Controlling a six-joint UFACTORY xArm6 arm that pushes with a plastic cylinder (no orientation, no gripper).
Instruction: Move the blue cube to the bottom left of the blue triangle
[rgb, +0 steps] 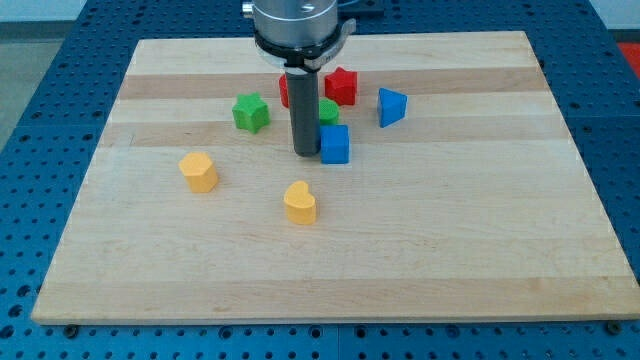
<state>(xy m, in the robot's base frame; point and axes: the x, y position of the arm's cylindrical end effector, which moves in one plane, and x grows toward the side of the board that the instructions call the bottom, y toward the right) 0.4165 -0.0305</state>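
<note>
The blue cube (335, 144) sits on the wooden board, a little above centre. The blue triangle (391, 106) lies up and to the right of it, a short gap apart. My tip (305, 152) stands right at the cube's left side, touching or nearly touching it. The rod rises from there and hides part of the blocks behind it.
A red star block (342, 86) and a red block (285, 92) partly hidden by the rod sit above the cube, with a green block (328, 111) between. A green star block (251, 112) lies left. Two yellow blocks (199, 171) (299, 202) lie lower left. The wooden board (480, 250) rests on a blue table.
</note>
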